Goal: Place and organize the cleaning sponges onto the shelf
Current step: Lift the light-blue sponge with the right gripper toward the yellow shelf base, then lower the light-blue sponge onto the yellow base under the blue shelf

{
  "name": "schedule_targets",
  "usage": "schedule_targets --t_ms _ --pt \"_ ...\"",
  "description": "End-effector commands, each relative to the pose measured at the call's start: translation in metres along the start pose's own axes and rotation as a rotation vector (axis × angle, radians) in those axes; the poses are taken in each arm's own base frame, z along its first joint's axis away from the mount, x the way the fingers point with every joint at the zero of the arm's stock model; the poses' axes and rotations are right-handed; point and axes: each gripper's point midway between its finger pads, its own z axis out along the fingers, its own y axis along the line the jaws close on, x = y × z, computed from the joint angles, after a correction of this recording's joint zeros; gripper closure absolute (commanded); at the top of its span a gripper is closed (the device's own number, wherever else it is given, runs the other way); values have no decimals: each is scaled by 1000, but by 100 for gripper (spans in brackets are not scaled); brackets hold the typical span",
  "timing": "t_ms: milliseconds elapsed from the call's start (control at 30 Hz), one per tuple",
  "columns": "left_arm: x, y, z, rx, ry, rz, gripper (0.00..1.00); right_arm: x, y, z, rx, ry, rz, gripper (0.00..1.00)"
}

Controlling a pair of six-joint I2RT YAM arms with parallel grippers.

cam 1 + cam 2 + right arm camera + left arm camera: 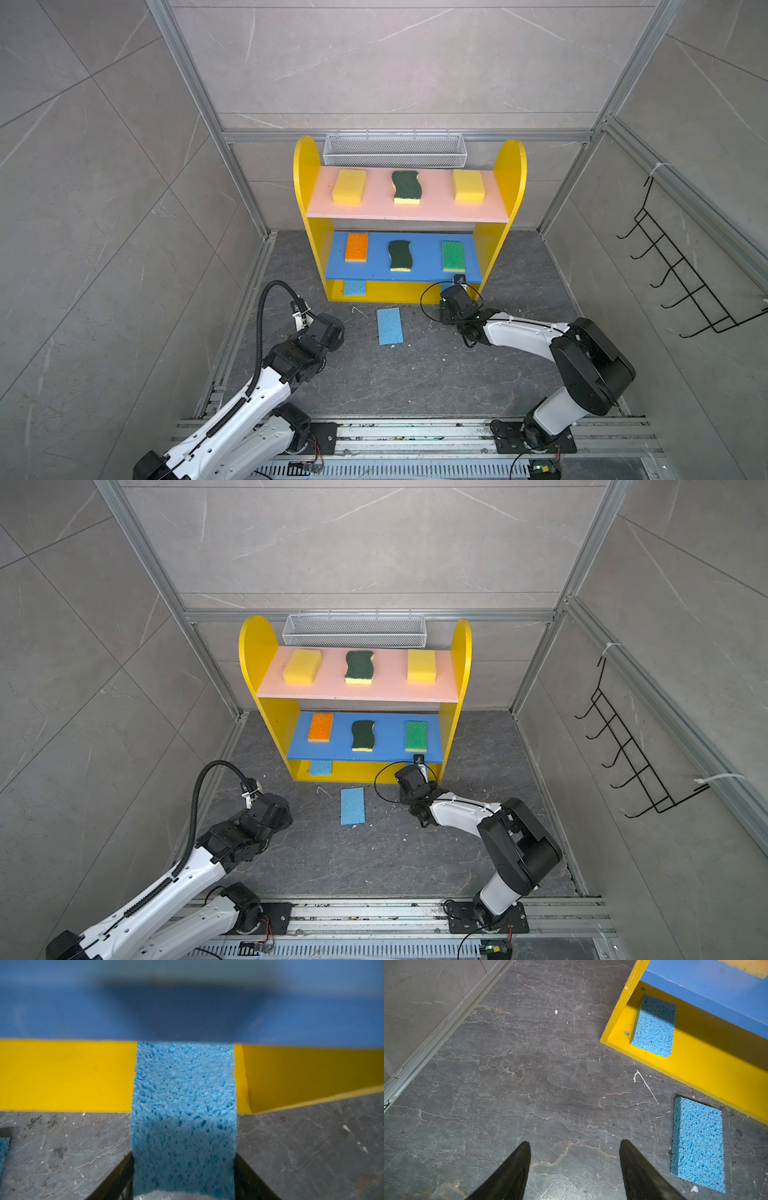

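Right claw (184,1153) is in low at the shelf (306,174), fingers clamped on the long sides of the held blue sponge (184,1095). The sponge runs out at 12 o'clock from the claw, across the yellow base. Its far end is lost under the blue lower board (419,266), which overhangs right above the claw. The shelf's right side panel is close at 3 o'clock.

On the pink upper board (415,208) sit the left yellow block (349,187), upper scourer (406,187) and right yellow block (468,185). On the blue board sit the orange sponge (356,247), lower scourer (400,255) and green sponge (453,255). The base blue sponge (354,287) lies flat at the base's left end, 9 o'clock from the right claw.

The mesh basket (395,149) hangs behind the shelf at 12 o'clock, and the hook rack (681,282) is on the wall at 3 o'clock.

Left claw (574,1141) hangs spread wide over bare floor, gripping nothing. The floor blue sponge (390,326) lies flat at its 3 o'clock, near but apart.
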Motion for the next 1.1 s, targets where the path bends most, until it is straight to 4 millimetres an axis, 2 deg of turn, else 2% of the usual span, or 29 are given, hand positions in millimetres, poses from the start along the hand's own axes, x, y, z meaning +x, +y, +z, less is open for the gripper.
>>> schedule_targets --t_ms 0,200,1067 --pt "-6 -4 1 4 -25 -5 29 -16 -3 -2 -17 -30 7 32" --pt "-1 -8 7 4 -6 2 29 -19 -13 0 -14 -36 11 32" --pt "1 -6 10 -10 -9 15 29 -18 5 26 -49 -17 -3 32"
